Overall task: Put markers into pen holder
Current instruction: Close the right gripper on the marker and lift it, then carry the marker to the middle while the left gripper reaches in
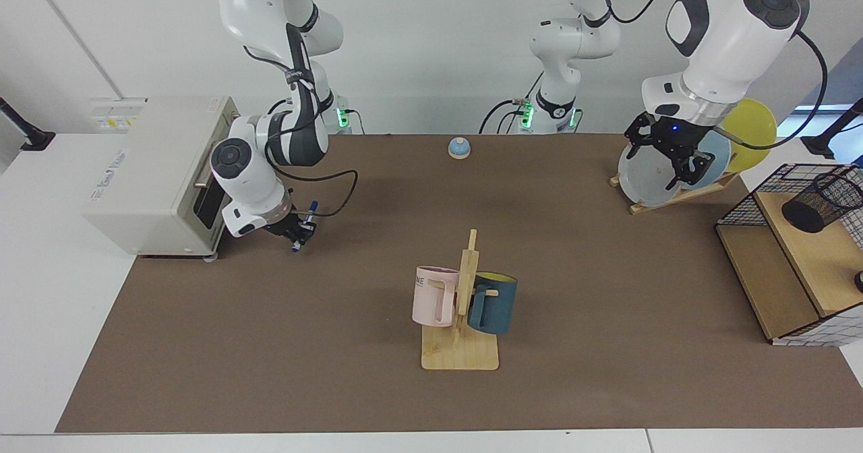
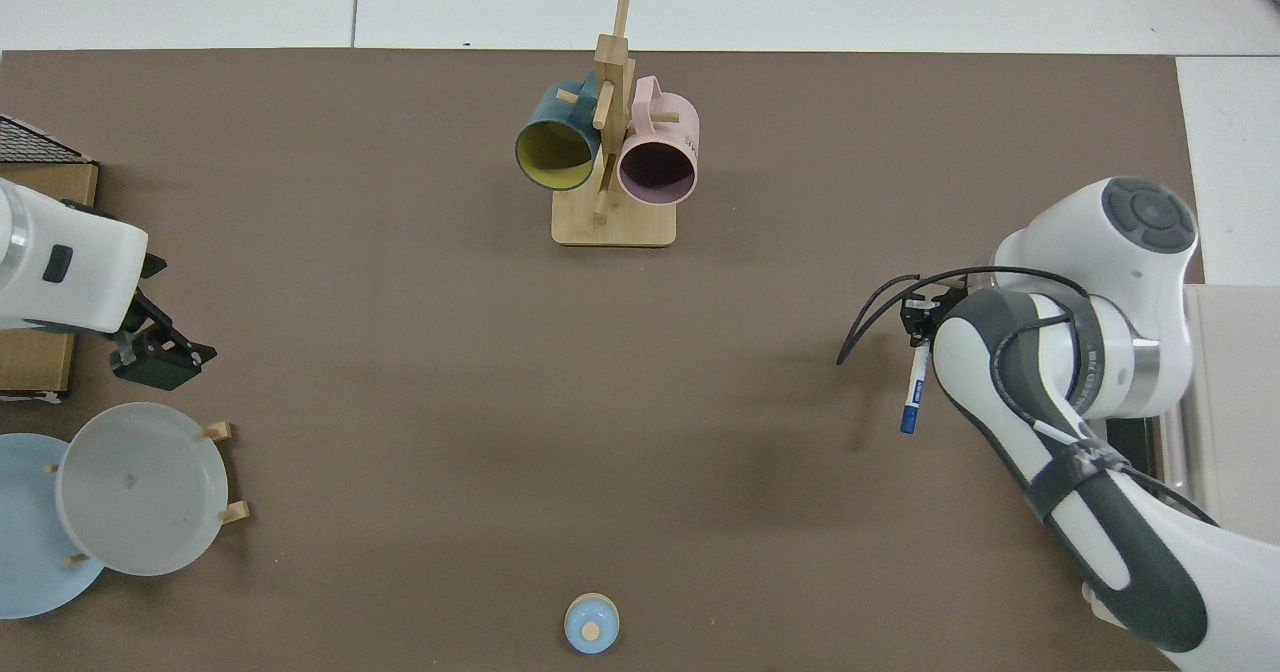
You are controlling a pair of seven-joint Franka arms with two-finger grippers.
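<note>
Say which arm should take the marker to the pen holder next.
Right: the right gripper already grips the marker. The left gripper is nearer the pen holder but empty, hovering by the plates.

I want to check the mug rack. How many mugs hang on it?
2. The pink mug hangs on the wooden rack on the side toward the toaster oven; the dark blue mug hangs on the opposite side. None seems hidden.
</note>
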